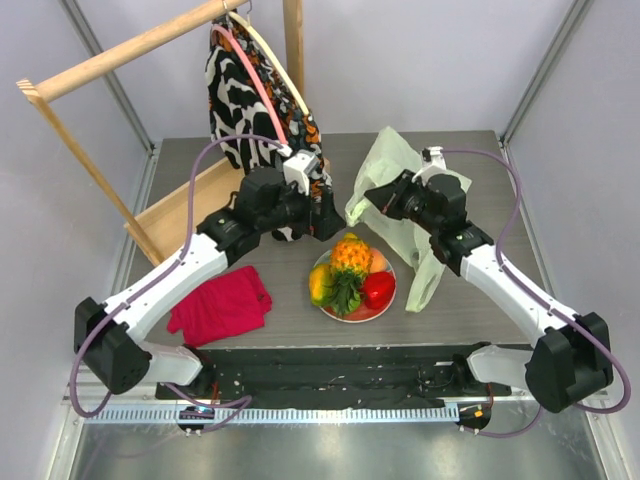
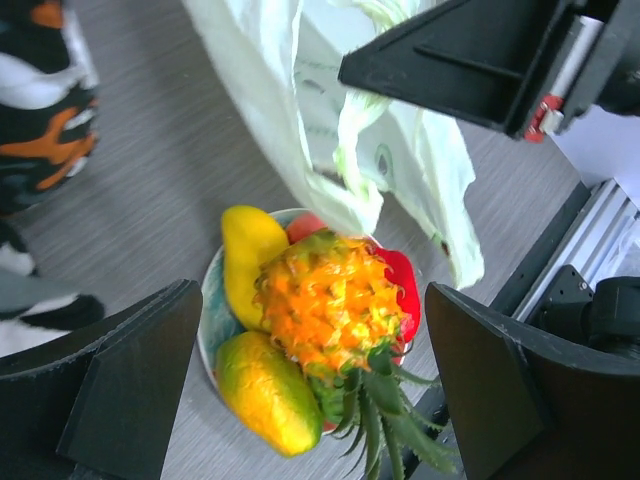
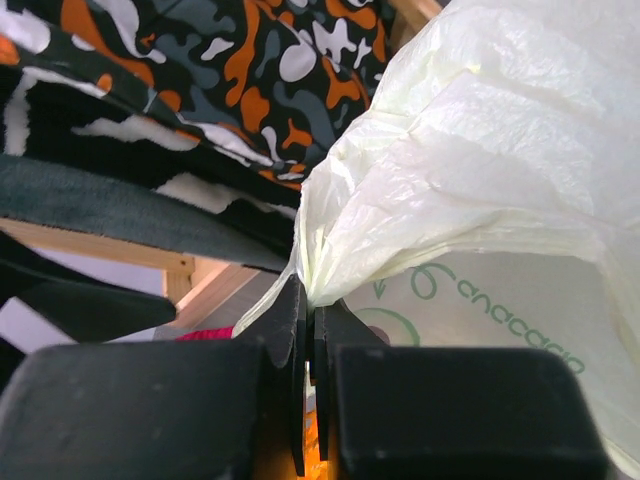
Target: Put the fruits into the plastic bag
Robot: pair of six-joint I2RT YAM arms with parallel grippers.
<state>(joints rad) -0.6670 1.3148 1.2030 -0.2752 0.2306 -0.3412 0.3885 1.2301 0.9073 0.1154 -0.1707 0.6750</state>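
Observation:
The fruits lie heaped on a white plate: an orange pineapple, two mangoes, a red pepper and a peach. My left gripper hovers open over the plate, its fingers on either side of the pineapple and well above it. The pale plastic bag hangs just behind and to the right of the plate. My right gripper is shut on a bunched edge of the bag and holds it off the table.
A black, white and orange garment hangs from a wooden rack at the back left, close behind my left arm. A red folded cloth lies left of the plate.

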